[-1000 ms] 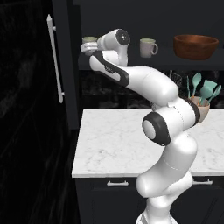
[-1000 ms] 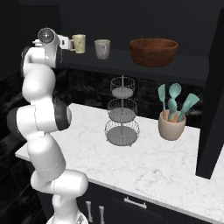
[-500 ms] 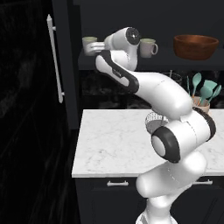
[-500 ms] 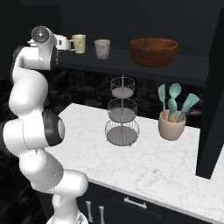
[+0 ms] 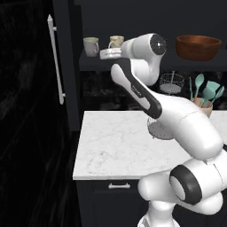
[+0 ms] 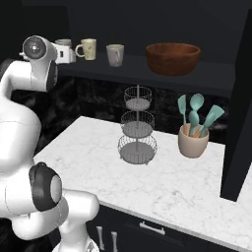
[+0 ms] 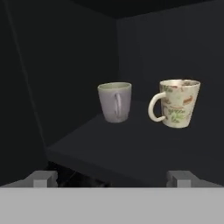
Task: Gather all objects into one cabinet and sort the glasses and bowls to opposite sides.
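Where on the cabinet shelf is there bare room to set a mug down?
The widest free patch lies to the right of the plain grey mug and the wooden bowl. It is crowded at the far end, where the patterned mug and another grey mug stand near the gripper.

grey mug point(image 7: 114, 102) beside patterned mug point(image 7: 178, 103), dark shelf point(image 7: 131, 148)

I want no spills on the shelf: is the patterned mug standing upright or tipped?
Upright. In the hand view the patterned mug stands on its base on the dark shelf, rim up, handle toward the grey mug.
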